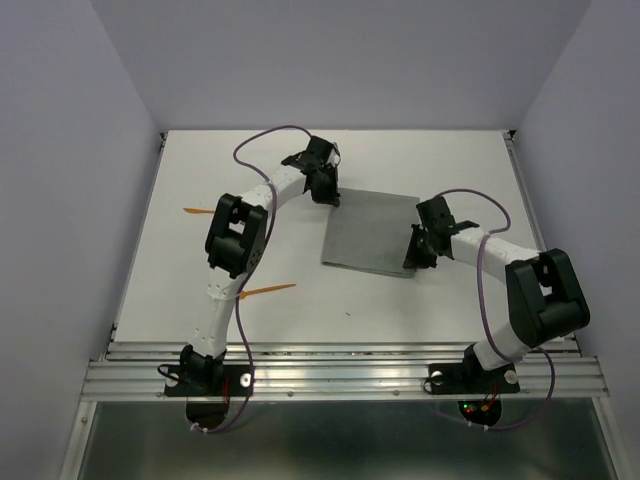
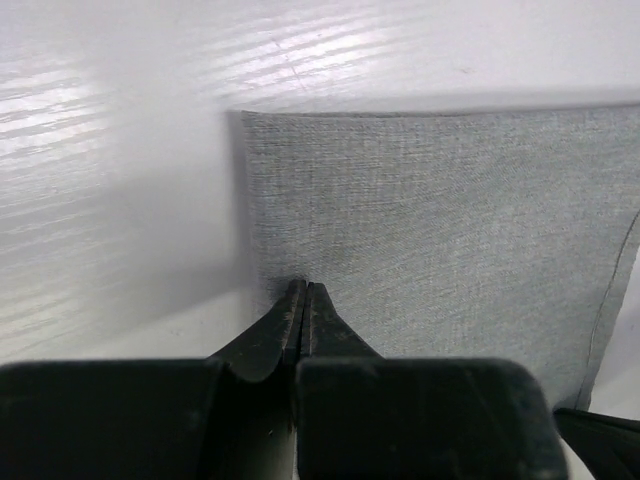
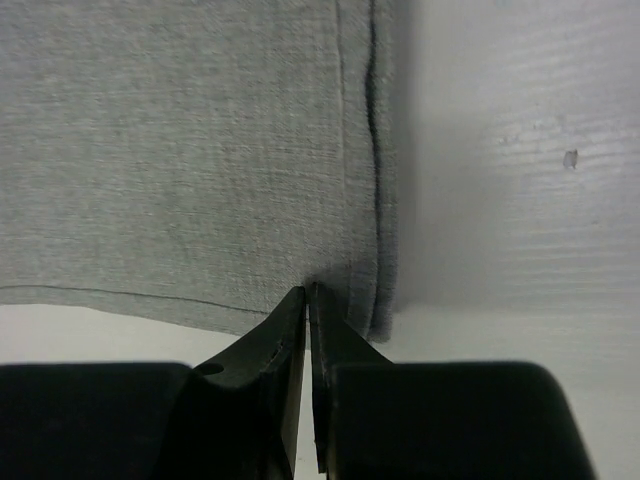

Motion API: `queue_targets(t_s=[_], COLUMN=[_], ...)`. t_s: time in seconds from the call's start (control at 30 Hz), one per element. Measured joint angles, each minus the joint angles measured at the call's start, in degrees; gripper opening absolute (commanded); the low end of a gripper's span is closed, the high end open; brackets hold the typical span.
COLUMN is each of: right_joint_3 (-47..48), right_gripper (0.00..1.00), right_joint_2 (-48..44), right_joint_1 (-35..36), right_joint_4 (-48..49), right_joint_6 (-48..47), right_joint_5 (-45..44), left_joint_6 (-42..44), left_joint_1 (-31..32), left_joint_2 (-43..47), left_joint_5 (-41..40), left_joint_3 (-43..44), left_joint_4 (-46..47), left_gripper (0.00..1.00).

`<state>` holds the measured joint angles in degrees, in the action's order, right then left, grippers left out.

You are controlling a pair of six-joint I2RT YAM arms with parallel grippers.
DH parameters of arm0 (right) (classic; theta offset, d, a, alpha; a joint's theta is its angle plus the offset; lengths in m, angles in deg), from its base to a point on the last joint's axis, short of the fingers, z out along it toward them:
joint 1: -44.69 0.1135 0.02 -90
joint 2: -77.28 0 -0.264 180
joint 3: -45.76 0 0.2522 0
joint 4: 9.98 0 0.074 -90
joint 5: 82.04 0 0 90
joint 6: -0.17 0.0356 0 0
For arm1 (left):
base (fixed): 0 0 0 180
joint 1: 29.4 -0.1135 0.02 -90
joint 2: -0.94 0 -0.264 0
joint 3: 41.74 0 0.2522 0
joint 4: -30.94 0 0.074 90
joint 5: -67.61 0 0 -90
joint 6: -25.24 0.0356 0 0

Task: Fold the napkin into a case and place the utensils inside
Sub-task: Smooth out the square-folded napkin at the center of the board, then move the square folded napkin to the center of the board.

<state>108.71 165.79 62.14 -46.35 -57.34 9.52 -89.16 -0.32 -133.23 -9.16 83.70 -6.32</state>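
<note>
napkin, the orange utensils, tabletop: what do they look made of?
napkin: woven cloth, matte grey; fine weave and a stitched hem show in the wrist views.
utensils: probably plastic, uniform orange, thin; too small to be sure.
tabletop: hard white sheet, slight sheen with faint streaks; material unclear.

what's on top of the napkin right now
Nothing rests on the napkin; the left gripper and right gripper are shut on its edges. Both orange utensils lie on the table to its left. Anything under the napkin is hidden.
</note>
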Motion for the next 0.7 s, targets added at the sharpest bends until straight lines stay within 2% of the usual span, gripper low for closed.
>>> queue_targets(t_s=[0.13, 0.3, 0.5, 0.7], right_joint_3=[-2.0, -1.9, -1.9, -1.7], right_gripper=[0.10, 0.10, 0.10, 0.11], right_joint_2=[0.4, 0.9, 0.9, 0.9], right_joint_1=[-0.1, -0.2, -0.1, -0.1], right_joint_4=[0.7, 2.1, 2.2, 2.1], right_joint_6=[0.8, 0.9, 0.9, 0.9], right_joint_5=[0.0, 0.0, -0.5, -1.4], left_joint_6=[0.0, 0.4, 0.8, 0.8], left_joint_1=[-0.5, 0.1, 2.4, 3.6], left_joint_2=[0.4, 7.1, 22.4, 26.8], left_joint_5=[-0.2, 0.6, 4.0, 6.0], left_joint_3=[-1.4, -12.2, -29.6, -38.9], left_joint_4=[0.9, 1.5, 4.7, 8.3], left_gripper=[0.00, 0.00, 0.00, 0.00])
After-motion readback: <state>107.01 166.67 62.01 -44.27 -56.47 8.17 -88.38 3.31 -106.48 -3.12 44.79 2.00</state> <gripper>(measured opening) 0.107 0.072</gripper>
